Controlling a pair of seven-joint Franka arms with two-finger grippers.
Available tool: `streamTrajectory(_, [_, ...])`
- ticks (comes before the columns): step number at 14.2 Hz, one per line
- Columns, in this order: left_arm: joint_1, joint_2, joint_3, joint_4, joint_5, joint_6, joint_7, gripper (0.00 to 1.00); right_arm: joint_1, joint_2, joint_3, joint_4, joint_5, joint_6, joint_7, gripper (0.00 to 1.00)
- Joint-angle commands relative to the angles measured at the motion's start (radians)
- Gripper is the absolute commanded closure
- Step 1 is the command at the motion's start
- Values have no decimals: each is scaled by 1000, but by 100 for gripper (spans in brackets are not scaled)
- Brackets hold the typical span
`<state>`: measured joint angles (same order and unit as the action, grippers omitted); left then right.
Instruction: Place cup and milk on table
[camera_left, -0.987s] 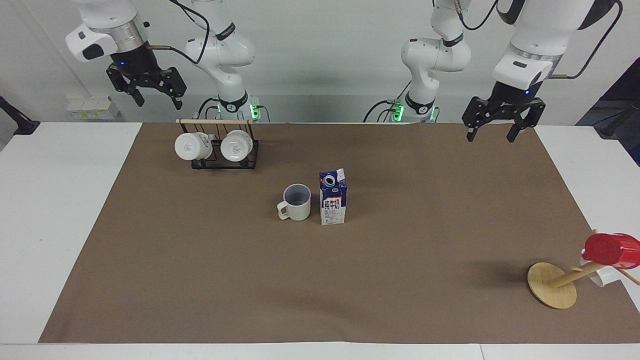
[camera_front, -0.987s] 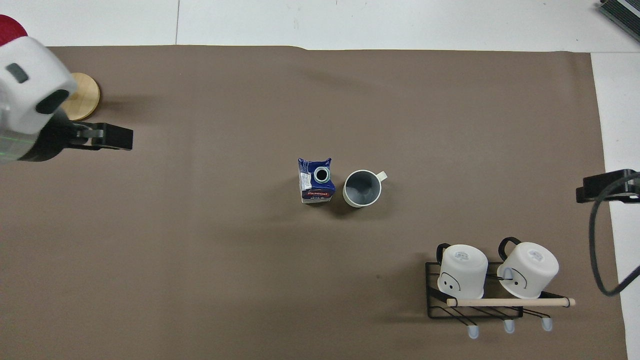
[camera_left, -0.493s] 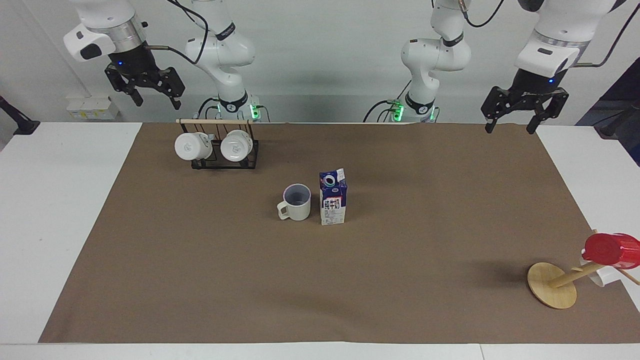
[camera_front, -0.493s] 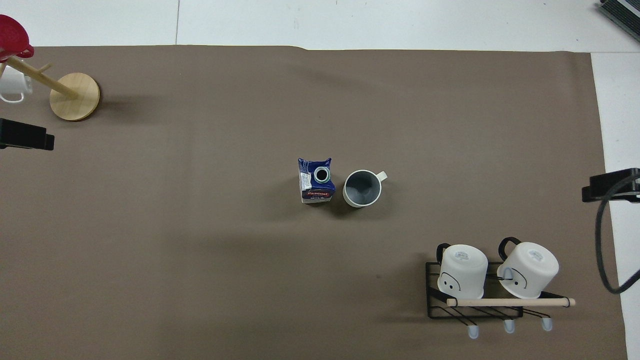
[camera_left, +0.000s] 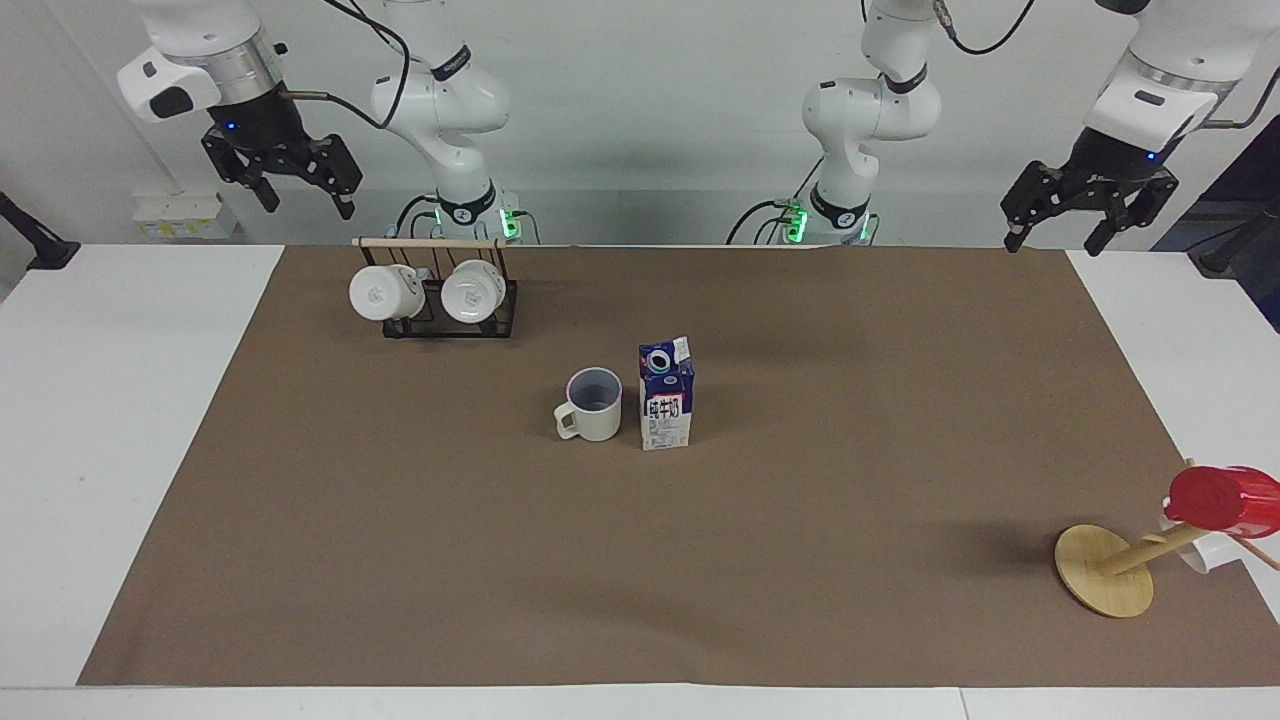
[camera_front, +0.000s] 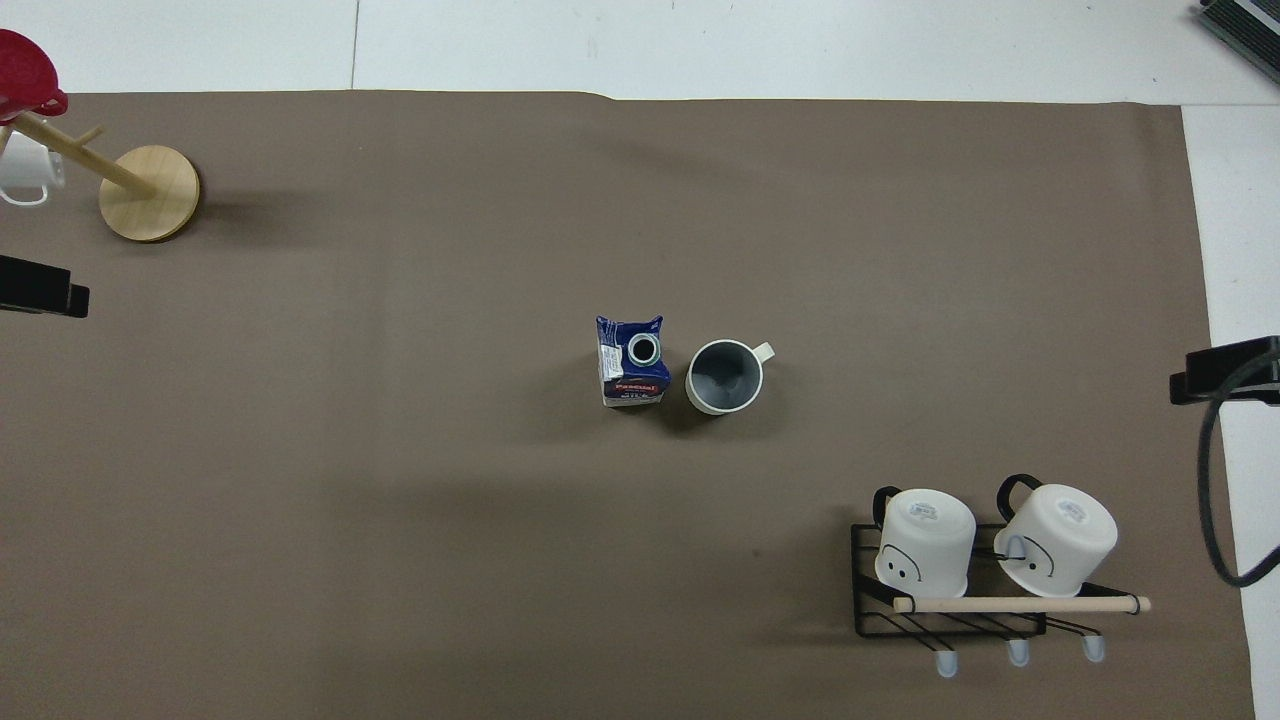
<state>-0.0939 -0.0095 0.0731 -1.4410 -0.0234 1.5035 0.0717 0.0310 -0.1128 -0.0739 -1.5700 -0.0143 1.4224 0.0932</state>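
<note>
The off-white cup (camera_left: 590, 405) stands upright on the brown mat (camera_left: 800, 520) near the middle of the table (camera_left: 110, 420), its handle toward the right arm's end. The blue and white milk carton (camera_left: 666, 397) stands upright beside it, toward the left arm's end, a small gap between them. Both show in the overhead view: cup (camera_front: 724, 377), milk (camera_front: 633, 362). My left gripper (camera_left: 1055, 238) is open and empty, raised over the mat's corner by the robots. My right gripper (camera_left: 306, 204) is open and empty, raised over the table's edge beside the mug rack.
A black wire rack (camera_left: 440, 318) with two glossy white mugs (camera_front: 925, 540) stands near the robots at the right arm's end. A wooden mug tree (camera_left: 1103, 570) holding a red cup (camera_left: 1213, 497) stands far from the robots at the left arm's end.
My left gripper has risen and drawn back toward the left arm's end. My right gripper has risen a little. Cup and milk have not moved.
</note>
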Motion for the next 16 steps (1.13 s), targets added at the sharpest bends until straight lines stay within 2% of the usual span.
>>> streamTrajectory(1, [22,17,-7,39,0,-32,14,0,-14,-2,2,1,16,12,-33,0])
streamTrajectory(3, [20,32,-7,37,2,-29,14,0,-16,-7,0,-5,19,10,-33,0])
streamTrajectory(16, [17,0,-10,-6,2,-26,11,0,-19,-10,-4,-7,4,-5,-33,0])
